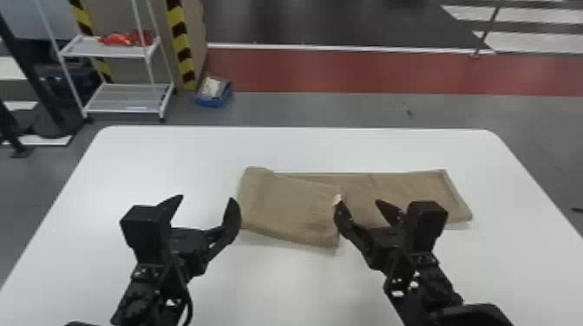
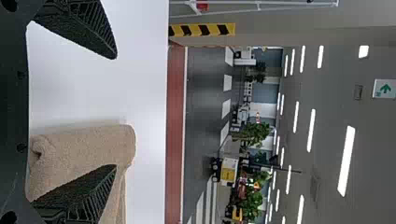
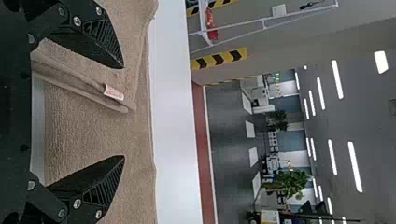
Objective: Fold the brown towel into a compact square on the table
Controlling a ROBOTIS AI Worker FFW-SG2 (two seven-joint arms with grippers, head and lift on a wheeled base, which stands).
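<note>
Brown towel (image 1: 403,188) is laid as a long strip across the mid-right of the white table (image 1: 299,147), well in from the far edge, right end nearer the table's right edge. Crosswise folding judged in hand: the left end is doubled over as a flap (image 1: 290,208), its free edge with the white tag (image 1: 337,200) set down around mid-strip. Flap is skewed, its near corner pushed out past the strip toward the table's near edge. Nothing is pinched by either gripper. Left gripper (image 1: 206,199) is held by the towel's folded left end, jaws spread wide; right gripper (image 1: 358,202) is held over the strip beside the tag, jaws also spread. Left gripper is clear of the cloth; contact can't be told for the right. Square not reached; judged about two thirds done. Next, the right end needs to be pinched at its edge, lifted and laid over the flap, with the left side kept from sliding. If only the top layer is caught, the strip could be unfolded; the skew may also be carried into the final outline, so squaring up is probably needed.
</note>
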